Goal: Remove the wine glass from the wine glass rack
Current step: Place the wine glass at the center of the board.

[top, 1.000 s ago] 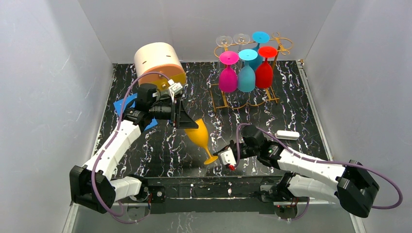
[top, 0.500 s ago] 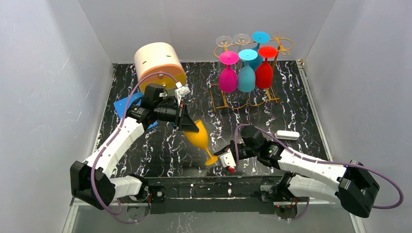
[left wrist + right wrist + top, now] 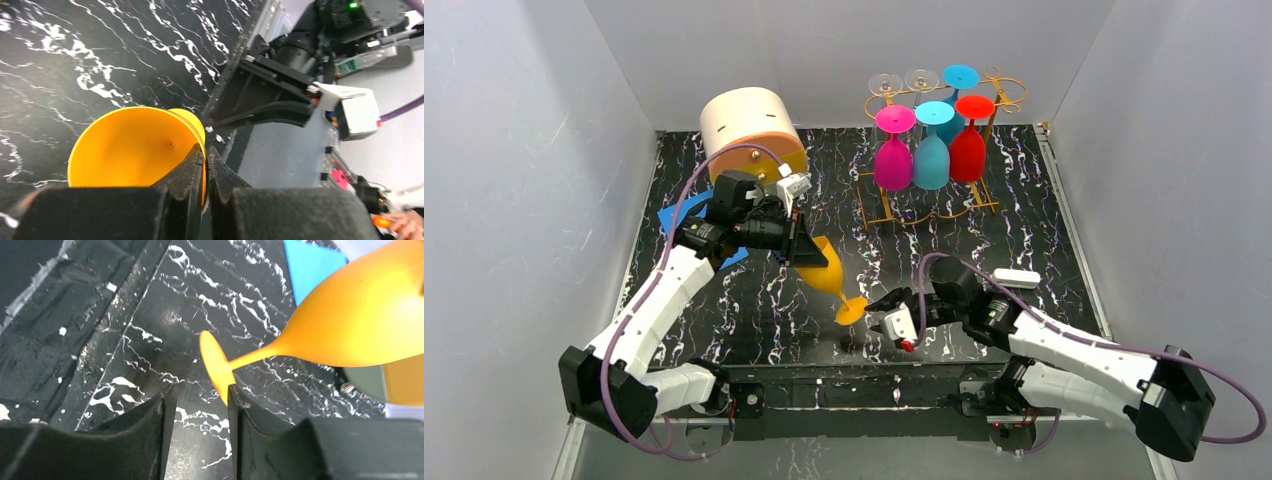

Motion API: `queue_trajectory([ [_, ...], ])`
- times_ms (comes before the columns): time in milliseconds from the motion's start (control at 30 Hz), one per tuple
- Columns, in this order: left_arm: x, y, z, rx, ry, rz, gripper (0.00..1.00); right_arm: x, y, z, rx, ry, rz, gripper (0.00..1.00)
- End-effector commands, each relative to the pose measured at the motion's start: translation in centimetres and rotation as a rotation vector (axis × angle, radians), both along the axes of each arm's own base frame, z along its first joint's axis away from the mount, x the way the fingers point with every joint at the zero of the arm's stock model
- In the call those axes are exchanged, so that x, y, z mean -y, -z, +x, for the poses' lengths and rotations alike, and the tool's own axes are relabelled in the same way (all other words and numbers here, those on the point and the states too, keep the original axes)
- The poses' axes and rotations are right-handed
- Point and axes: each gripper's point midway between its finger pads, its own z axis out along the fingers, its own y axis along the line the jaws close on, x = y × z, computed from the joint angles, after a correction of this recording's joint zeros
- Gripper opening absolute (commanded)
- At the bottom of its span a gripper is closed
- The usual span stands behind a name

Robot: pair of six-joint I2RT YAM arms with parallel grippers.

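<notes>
left hand (image 3: 809, 250) clenches the orange plastic wine glass (image 3: 826, 272) by its rim; stem slants toward 5 o'clock, foot just beside the released right hand (image 3: 882, 305).

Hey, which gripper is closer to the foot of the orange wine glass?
Right. The right gripper sits just beside the foot of the wine glass, jaws open, gripping nothing. The left gripper is at the other end, jaws pinching the rim of its bowl.
</notes>
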Motion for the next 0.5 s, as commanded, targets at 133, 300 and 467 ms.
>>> queue_trajectory([
  [133, -2.4, -2.2, 2.4, 0.236, -0.183, 0.102, 0.00, 0.3, -4.6, -2.4, -0.128, -0.003, 0.144, 0.54],
  [300, -6.9, 1.8, 6.0, 0.318, -0.429, 0.352, 0.00, 1.5, -6.2, -1.9, -0.211, 0.137, 0.235, 0.55],
  [467, -8.3, 1.5, 8.0, 0.386, -0.559, 0.371, 0.00, 3.3, -8.2, 1.4, -0.373, 0.471, 0.352, 0.73],
])
